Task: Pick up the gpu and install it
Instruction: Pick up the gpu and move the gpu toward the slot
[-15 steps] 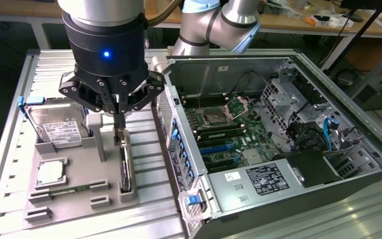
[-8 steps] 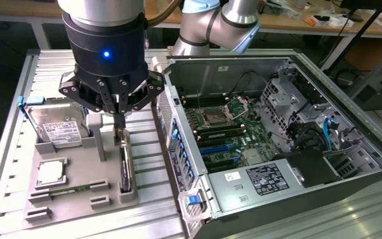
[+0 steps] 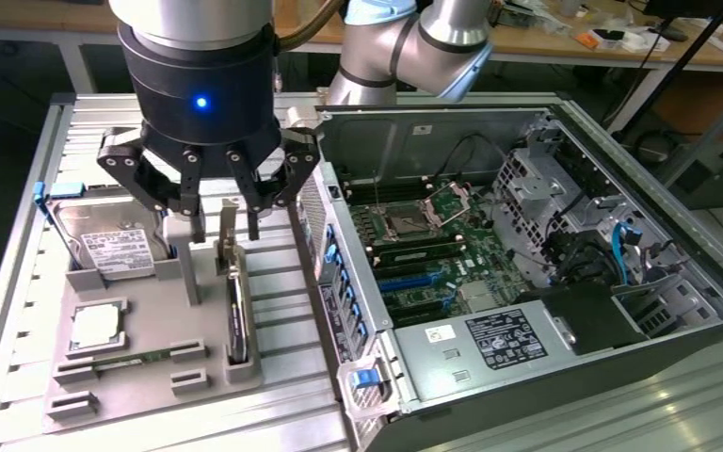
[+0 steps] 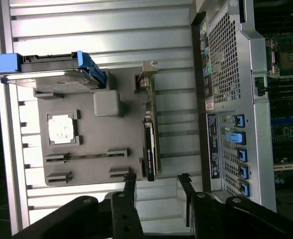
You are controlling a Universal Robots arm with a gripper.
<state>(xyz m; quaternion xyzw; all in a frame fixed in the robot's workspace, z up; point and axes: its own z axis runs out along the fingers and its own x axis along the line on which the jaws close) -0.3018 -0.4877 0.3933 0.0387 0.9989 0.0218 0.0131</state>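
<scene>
The gpu (image 3: pixel 233 306) is a thin black card standing on edge in a slot of the grey holder (image 3: pixel 148 391), with its silver bracket (image 3: pixel 226 240) at the far end. My gripper (image 3: pixel 225 226) hangs well above the gpu, open, one finger on each side of the card. In the wrist view the gpu (image 4: pixel 149 149) runs along the holder (image 4: pixel 94 149). Its near end lies between the fingertips (image 4: pixel 130 177), closer to that one than to the other, and the gripper (image 4: pixel 157 178) holds nothing.
An open computer case (image 3: pixel 550 122) lies at the exterior view's right with its motherboard (image 3: pixel 431 259) exposed. The holder also carries a hard drive in a blue frame (image 3: pixel 110 245), a CPU (image 3: pixel 95 325) and a green memory stick (image 3: pixel 136 360). The case wall (image 4: pixel 221 74) stands close beside the gpu.
</scene>
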